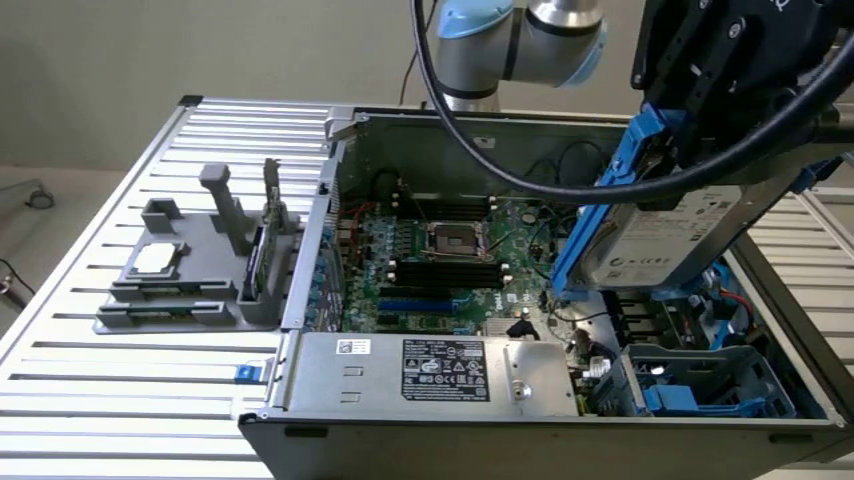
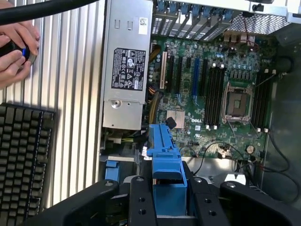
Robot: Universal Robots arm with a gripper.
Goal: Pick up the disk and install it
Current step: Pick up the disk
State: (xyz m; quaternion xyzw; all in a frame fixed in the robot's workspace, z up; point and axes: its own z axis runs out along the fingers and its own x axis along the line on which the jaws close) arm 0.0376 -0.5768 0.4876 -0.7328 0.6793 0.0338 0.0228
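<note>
Silver ribbed bench (image 1: pixel 134 380) carries an open computer case (image 1: pixel 534 450) with its green board (image 1: pixel 441 260) showing. High over the case, on the exterior view's right, the tool (image 2: pixel 170 202) pinches the disk (image 1: pixel 667 235) by its blue frame. The disk hangs tilted in the air and touches nothing below. I think the job now is to carry it with a firm, steady hold, so it does not slip or swing. Room is tight: the case walls stand near, a thick black cable (image 1: pixel 534 170) loops just beside the disk, and thin wires lie under it. The blue bay (image 1: pixel 707 385) near the case corner looks open. A person's hands (image 2: pixel 14 47) and a keyboard (image 2: pixel 23 160) are well apart from the disk.
</note>
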